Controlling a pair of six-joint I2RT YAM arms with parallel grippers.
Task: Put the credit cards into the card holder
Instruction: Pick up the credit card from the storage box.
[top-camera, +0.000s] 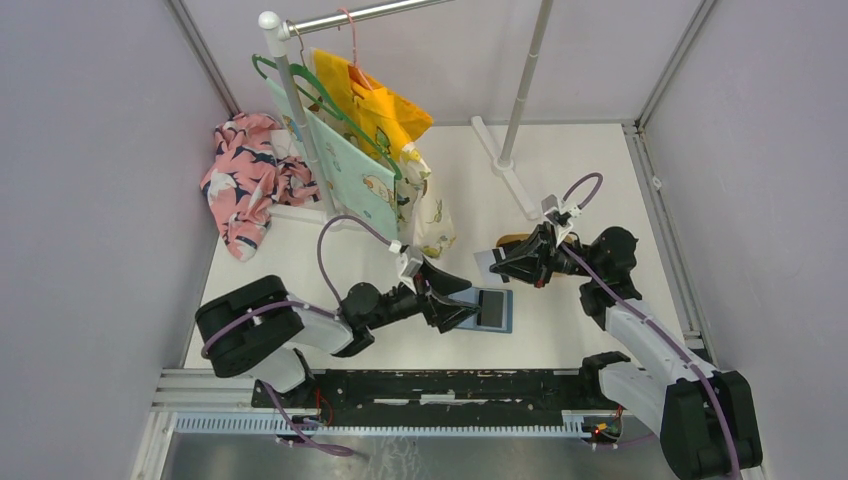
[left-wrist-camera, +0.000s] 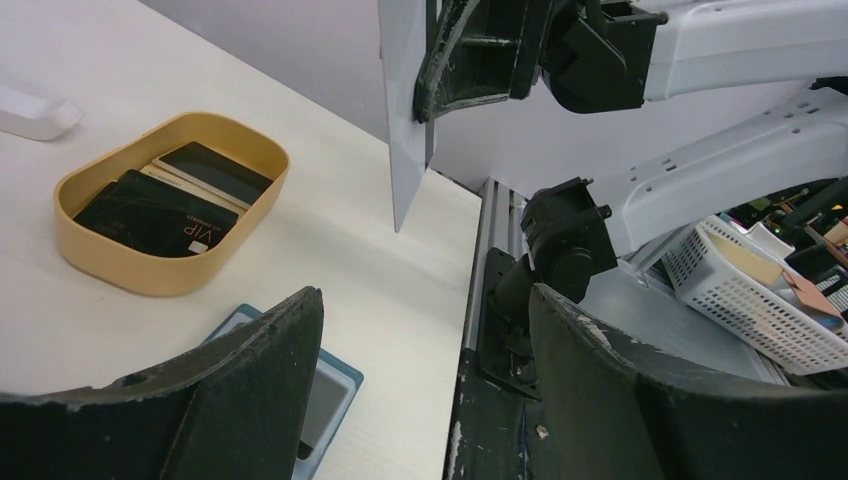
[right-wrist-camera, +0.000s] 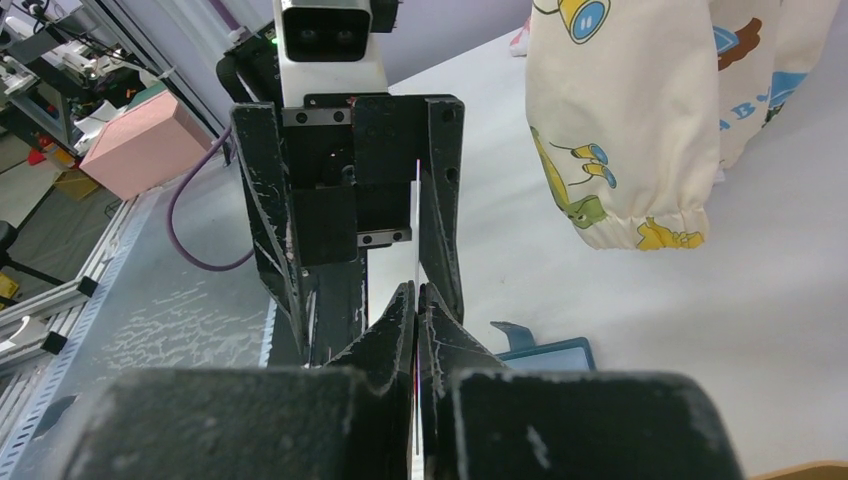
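Observation:
The teal-blue card holder (top-camera: 495, 310) lies open on the table; it also shows in the left wrist view (left-wrist-camera: 325, 395) and the right wrist view (right-wrist-camera: 548, 353). My left gripper (top-camera: 468, 300) is open and empty just over its left edge (left-wrist-camera: 425, 300). My right gripper (top-camera: 497, 263) is shut on a thin pale card (left-wrist-camera: 403, 150), held upright and edge-on (right-wrist-camera: 416, 200) above the table, just beyond the card holder. Dark credit cards (left-wrist-camera: 150, 215) lie in the tan oval tray (left-wrist-camera: 150, 275), which sits mostly hidden behind the right gripper (top-camera: 512, 240).
A garment rack (top-camera: 300, 120) with hung clothes (top-camera: 380, 150) stands at the back; a cream sleeve (right-wrist-camera: 620, 120) hangs near the right gripper. A pink floral cloth (top-camera: 245, 175) lies back left. A white basket (left-wrist-camera: 750, 290) sits beyond the table's near rail.

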